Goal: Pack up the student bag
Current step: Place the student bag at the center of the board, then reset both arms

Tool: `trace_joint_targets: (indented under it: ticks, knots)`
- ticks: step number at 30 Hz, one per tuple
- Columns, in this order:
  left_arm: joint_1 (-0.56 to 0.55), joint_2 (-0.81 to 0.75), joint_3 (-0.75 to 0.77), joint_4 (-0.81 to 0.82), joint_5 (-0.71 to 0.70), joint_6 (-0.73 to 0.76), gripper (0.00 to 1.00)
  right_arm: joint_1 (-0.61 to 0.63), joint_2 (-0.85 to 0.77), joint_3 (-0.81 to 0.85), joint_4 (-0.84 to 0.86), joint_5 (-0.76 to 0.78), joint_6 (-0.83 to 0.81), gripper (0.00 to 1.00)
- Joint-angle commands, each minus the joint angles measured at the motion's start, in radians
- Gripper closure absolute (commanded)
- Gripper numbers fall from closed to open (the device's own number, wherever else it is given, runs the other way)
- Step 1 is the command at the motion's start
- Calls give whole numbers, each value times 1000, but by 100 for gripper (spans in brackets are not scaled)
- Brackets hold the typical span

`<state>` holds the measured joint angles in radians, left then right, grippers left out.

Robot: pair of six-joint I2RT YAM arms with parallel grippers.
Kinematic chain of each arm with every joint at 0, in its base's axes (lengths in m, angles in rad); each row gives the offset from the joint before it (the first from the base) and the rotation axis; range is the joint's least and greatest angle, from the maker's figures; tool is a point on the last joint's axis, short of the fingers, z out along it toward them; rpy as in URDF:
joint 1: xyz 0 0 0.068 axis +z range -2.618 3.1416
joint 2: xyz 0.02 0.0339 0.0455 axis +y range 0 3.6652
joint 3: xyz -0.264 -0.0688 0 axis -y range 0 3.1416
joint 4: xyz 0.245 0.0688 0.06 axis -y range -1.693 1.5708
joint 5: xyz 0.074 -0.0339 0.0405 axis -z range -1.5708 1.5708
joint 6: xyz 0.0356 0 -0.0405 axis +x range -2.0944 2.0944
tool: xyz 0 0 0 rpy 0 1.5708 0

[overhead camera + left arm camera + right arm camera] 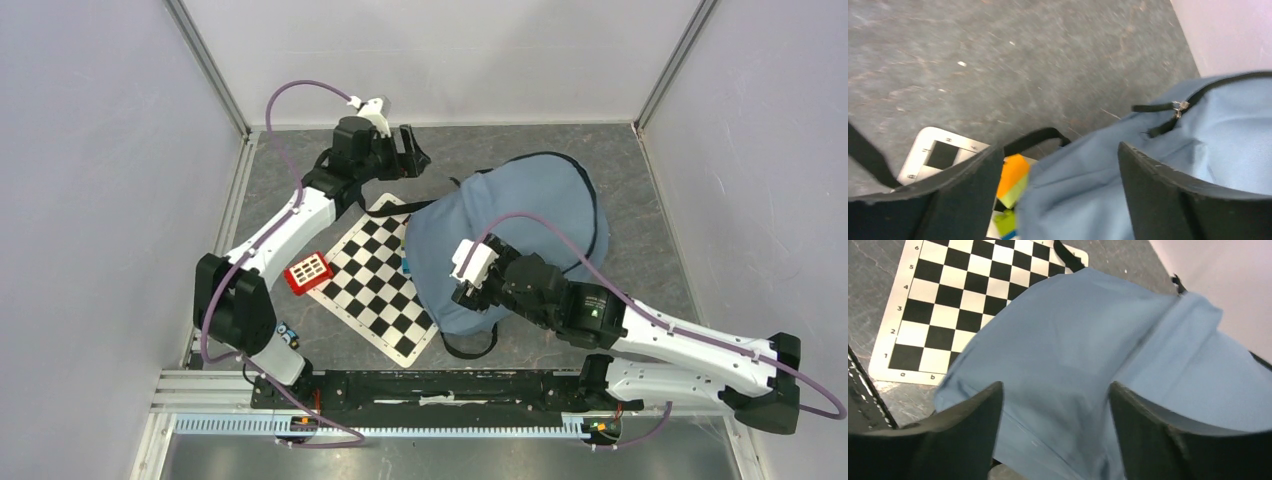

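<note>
The student bag (520,225), grey-blue fabric with black zips, lies on the grey floor mat, partly over a chessboard (372,275). My left gripper (418,152) hovers open at the bag's far left corner. In the left wrist view the left gripper (1060,148) frames the bag (1098,190), its zip pull (1178,106) and a black strap (1038,136). My right gripper (463,292) hangs open over the bag's body. In the right wrist view the right gripper (1055,385) has only bag fabric (1063,350) below it. Neither gripper holds anything.
A red calculator-like item (308,272) lies at the chessboard's left corner. An orange and green block (1012,177) sits on the board against the bag's edge. A small object (288,335) lies beside the left arm's base. Walls close in the mat on three sides.
</note>
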<state>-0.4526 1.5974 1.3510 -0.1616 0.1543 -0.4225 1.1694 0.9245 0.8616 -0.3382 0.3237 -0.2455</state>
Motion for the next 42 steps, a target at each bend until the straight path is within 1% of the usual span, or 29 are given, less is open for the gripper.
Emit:
trace_joint_targets:
  ticks: [1, 2, 3, 7, 9, 13, 15, 17, 19, 21, 22, 23, 26, 28, 32, 34, 37, 39, 42]
  knots:
    - [37, -54, 13, 76, -85, 41, 1, 9, 10, 24, 20, 102, 81, 10]
    - [38, -71, -2, 76, -82, 47, 0, 9, 19, 29, 23, 116, 92, 4]
    - [38, -88, -14, 72, -81, 57, 0, 8, 25, 35, 22, 134, 100, 2]
    - [49, -163, -68, 21, -90, 87, 0, -22, 48, 64, 25, 165, 144, 2]
    - [72, -208, -103, -10, -99, 88, 0, -91, 59, 78, 24, 126, 182, 2]
    - [171, -298, -175, -88, -82, 33, 0, -343, 60, 101, 33, -59, 276, 2]
    - [227, -349, -201, -144, -65, 17, 0, -445, 47, 116, 43, -103, 297, 2]
    - [273, -403, -228, -208, -78, 15, 0, -552, 39, 140, 39, -135, 318, 2]
    - [313, -468, -254, -261, -96, 22, 0, -706, 33, 155, 26, -193, 349, 2]
    - [327, -536, -276, -304, -129, 47, 0, -868, 15, 148, 23, -274, 381, 2]
    - [327, -570, -283, -326, -149, 54, 0, -928, 4, 138, 23, -308, 395, 2]
    - [327, -614, -293, -341, -179, 61, 0, -1004, -13, 124, 26, -320, 404, 2]
    - [326, -740, -318, -376, -246, 78, 0, -1126, -88, 38, 75, -319, 409, 2]
    - [327, -821, -347, -383, -285, 105, 0, -1153, -163, -50, 146, -264, 408, 2]
    - [325, -963, -418, -373, -341, 171, 0, -1155, -336, -229, 315, -140, 384, 2]
    - [324, -1010, -445, -357, -339, 175, 0, -1155, -399, -303, 388, -100, 368, 2]
    - [324, -1042, -467, -339, -340, 186, 0, -1154, -442, -336, 430, -87, 333, 2]
    - [323, -1039, -467, -347, -371, 185, 0, -1155, -444, -338, 439, -86, 314, 2]
    - [324, -1040, -473, -352, -377, 180, 0, -1154, -437, -334, 438, -86, 280, 2]
